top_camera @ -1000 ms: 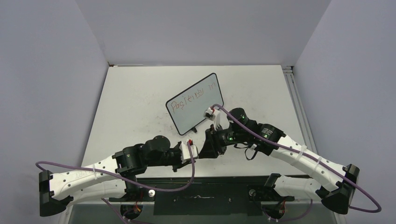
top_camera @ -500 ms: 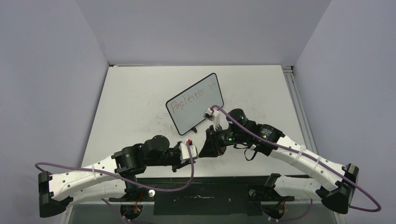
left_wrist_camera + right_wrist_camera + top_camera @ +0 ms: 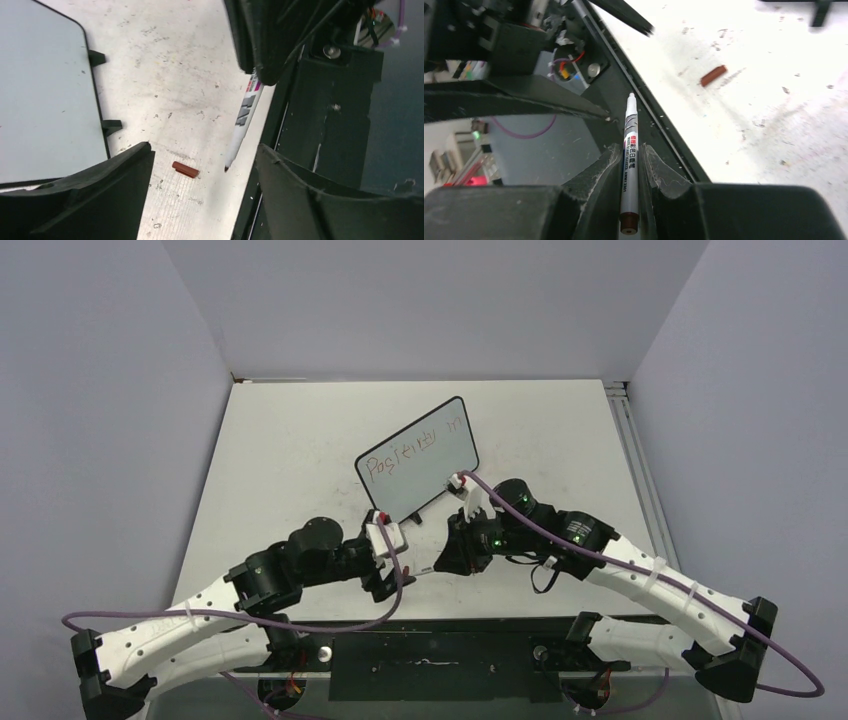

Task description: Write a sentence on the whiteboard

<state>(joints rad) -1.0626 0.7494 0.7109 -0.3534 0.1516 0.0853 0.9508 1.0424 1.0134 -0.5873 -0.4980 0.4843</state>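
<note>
Smudged white bench [image 3: 285,455] flecked with dark scuffs, small black-framed whiteboard [image 3: 418,462] resting near its middle on two black feet [image 3: 96,58], short reddish-brown marker cap [image 3: 185,169] lying near the board, apart from it

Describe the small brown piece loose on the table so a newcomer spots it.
Start at the white tabletop, in the strip between the black feet of the whiteboard and the table's near edge. The marker cap lies there on its side: short, reddish-brown, unlike the long white marker clamped in the right gripper.
</note>
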